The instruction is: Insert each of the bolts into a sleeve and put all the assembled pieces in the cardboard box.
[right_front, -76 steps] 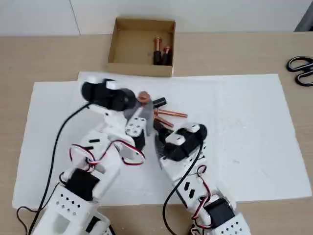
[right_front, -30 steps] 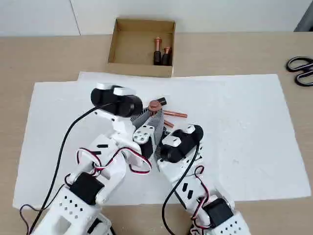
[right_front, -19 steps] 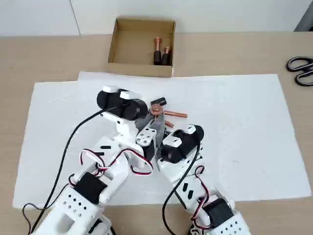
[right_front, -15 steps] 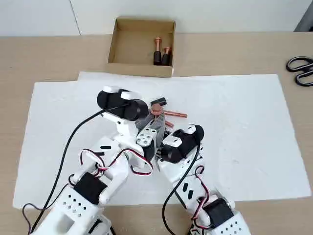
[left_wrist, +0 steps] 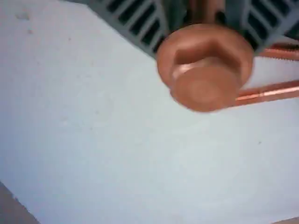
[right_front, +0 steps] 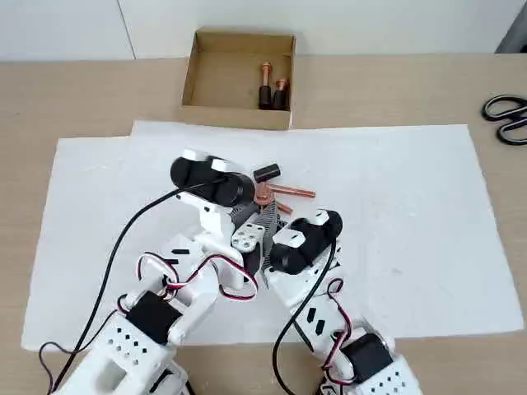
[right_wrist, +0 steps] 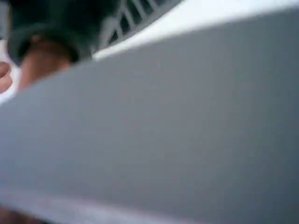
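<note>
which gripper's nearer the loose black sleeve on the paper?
Left. The left gripper, holding a bolt, is just short of the sleeve; the right gripper sits farther back, behind it.

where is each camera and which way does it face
High view: fixed above the table, looking down on cardboard box, white sheet, left arm, right arm.
Left wrist view: on the left arm, facing along the left gripper, shut on a bolt over the sheet.
Right wrist view: on the right arm, close against a grey surface, a copper part beside it.
Shared: high and left wrist both show that bolt, plus loose bolts.
</note>
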